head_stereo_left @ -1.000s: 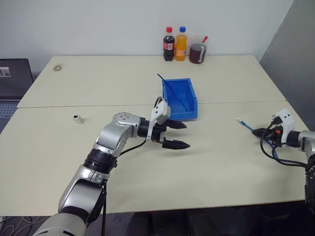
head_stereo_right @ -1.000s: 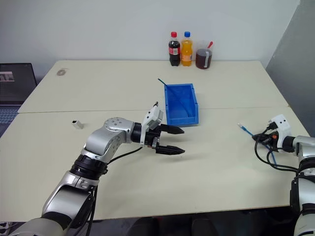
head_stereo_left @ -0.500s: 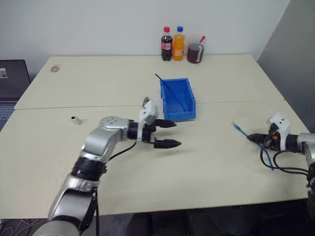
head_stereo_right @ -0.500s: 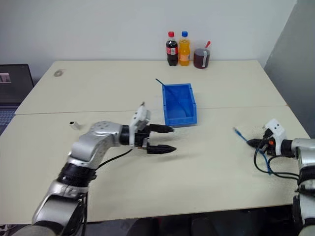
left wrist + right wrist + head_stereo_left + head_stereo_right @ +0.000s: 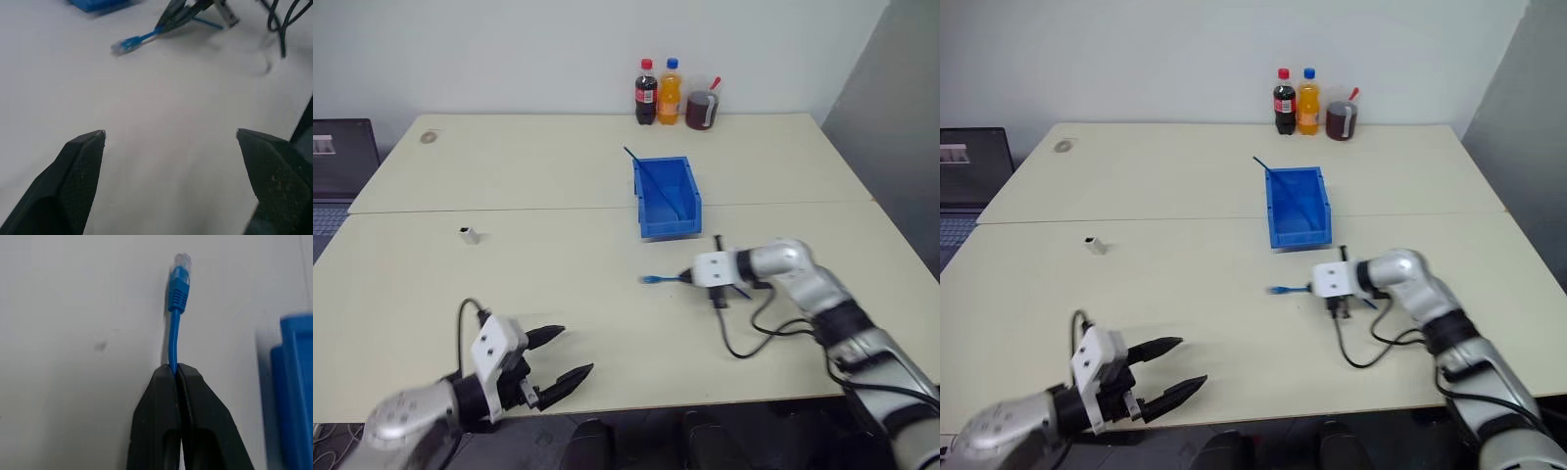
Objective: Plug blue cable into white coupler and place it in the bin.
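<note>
Cable in hand, coupler not yet fetched: plugging step barely begun. Right gripper (image 5: 175,369) pinched tight on the blue cable (image 5: 174,308), just behind its plug, held low over the table a little in front of the bin (image 5: 666,201). Plug end poking out past the fingertips, pointing away from the bin's front lip toward the robot's left; pale blue cord, ribbed blue boot, clear tip, looking straight and undamaged. Rest of the cord trailing back behind the gripper, hard to separate from the black wiring there.

White coupler (image 5: 467,234) lying alone, well apart from the bin on the robot's left side, roughly level with the bin's front lip. Tiny white block, dark opening at one end, untouched.

Left gripper (image 5: 546,360) spread wide and empty, far nearer the robot than the bin, nowhere near the coupler.

Next call, by judgement: send the left gripper over to the coupler, grasp it with the opening exposed, then bring plug and socket together in line.
</note>
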Controlling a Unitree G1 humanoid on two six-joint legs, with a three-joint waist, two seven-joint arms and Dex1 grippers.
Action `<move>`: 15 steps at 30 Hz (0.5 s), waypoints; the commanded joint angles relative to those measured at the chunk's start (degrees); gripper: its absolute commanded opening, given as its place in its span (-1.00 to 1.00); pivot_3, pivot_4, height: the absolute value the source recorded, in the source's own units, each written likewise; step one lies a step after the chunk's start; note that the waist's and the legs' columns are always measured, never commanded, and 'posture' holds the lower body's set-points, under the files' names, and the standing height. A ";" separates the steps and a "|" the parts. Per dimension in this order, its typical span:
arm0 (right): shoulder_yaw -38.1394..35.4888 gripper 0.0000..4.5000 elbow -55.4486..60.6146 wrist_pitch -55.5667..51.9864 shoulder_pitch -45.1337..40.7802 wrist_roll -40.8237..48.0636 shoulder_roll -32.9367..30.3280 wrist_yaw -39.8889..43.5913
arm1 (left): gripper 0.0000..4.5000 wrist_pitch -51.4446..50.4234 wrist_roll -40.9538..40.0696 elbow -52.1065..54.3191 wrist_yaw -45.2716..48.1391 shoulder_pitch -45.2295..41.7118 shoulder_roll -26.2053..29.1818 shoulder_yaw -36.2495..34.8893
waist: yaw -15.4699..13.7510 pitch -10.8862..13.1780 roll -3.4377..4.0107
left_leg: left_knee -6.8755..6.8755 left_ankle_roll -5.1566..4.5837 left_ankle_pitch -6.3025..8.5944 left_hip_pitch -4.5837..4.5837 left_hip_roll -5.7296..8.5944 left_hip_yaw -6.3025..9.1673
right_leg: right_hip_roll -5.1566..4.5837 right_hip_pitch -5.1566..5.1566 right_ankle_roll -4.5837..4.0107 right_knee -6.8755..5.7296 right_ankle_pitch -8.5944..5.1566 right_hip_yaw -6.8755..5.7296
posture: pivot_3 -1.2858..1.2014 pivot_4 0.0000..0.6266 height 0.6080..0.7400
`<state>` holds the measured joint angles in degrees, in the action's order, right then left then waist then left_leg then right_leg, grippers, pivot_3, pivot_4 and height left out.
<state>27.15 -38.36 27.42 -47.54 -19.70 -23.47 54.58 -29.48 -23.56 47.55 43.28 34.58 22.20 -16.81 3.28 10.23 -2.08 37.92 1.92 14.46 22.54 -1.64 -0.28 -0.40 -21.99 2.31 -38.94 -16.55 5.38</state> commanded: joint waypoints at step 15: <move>0.12 -0.28 -13.83 8.22 -3.51 3.10 6.53 3.19 | 1.00 5.13 4.42 3.78 -16.97 5.23 -8.29 10.10 | 1.04 -0.06 -0.03 | -0.11 -0.06 0.04 -0.17 -0.10 0.06 | 0.38 0.11 -0.40 -0.07 -0.24 -0.05 | 0.03 -0.52 1.00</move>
<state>27.03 -51.96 37.05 -52.23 -17.21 -16.89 55.19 -24.72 -18.01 51.36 25.72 41.47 12.31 -6.38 4.33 10.17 -2.11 37.82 1.86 14.50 22.37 -1.74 -0.22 0.00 -21.88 1.91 -39.01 -16.79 5.33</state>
